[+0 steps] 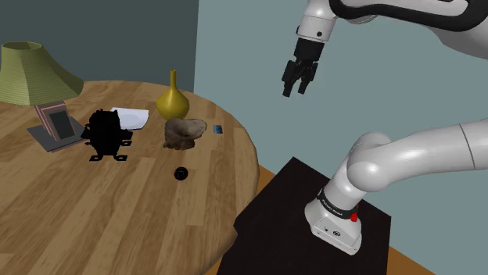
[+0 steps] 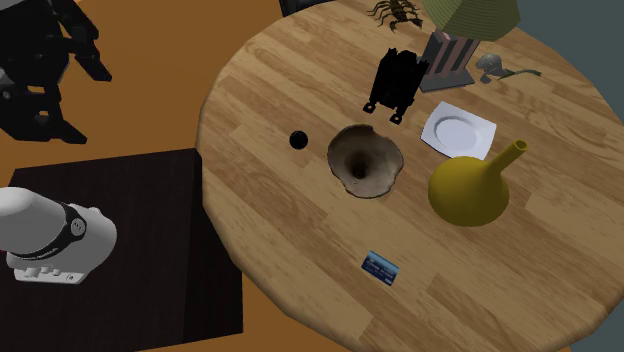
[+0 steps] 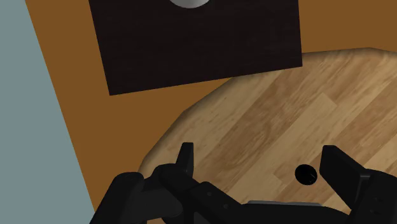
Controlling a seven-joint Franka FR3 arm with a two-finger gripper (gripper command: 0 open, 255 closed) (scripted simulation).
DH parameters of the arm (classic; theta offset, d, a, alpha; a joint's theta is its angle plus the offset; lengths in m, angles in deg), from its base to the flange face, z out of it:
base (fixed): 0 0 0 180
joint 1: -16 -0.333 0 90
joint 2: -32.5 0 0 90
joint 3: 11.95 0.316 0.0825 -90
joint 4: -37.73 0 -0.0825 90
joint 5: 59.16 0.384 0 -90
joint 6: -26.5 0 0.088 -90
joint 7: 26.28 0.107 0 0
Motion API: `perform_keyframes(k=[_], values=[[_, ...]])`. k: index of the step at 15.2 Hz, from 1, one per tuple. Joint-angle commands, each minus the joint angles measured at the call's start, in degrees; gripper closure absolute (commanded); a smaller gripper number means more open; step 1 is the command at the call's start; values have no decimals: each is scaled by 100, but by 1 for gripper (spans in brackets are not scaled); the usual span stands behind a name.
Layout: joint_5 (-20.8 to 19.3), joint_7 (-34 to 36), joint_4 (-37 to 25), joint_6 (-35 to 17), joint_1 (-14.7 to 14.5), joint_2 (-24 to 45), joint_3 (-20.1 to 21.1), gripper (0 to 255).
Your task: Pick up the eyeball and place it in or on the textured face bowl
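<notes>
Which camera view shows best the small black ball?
The wrist view: the ball looks largest, framed by the fingers of the open hand. The shoulder and second exterior views show a small dot near the bowl.

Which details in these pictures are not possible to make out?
Eyeball: a small black ball in every view; no iris visible.
Bowl: shoulder view, its own wall hides the inside.
Blue card: second exterior view, print too small to read.
Lamp: second exterior view, top edge cuts it off.
</notes>
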Motion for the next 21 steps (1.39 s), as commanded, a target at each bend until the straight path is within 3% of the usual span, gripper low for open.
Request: perform_keyframes(k=[1,11,21], values=[[0,0,0,0,0,0,0,0],[296,513,365,-1753,-222,1462,622,0],[235,1098,-61,-3277,-373,3501,1150,0]])
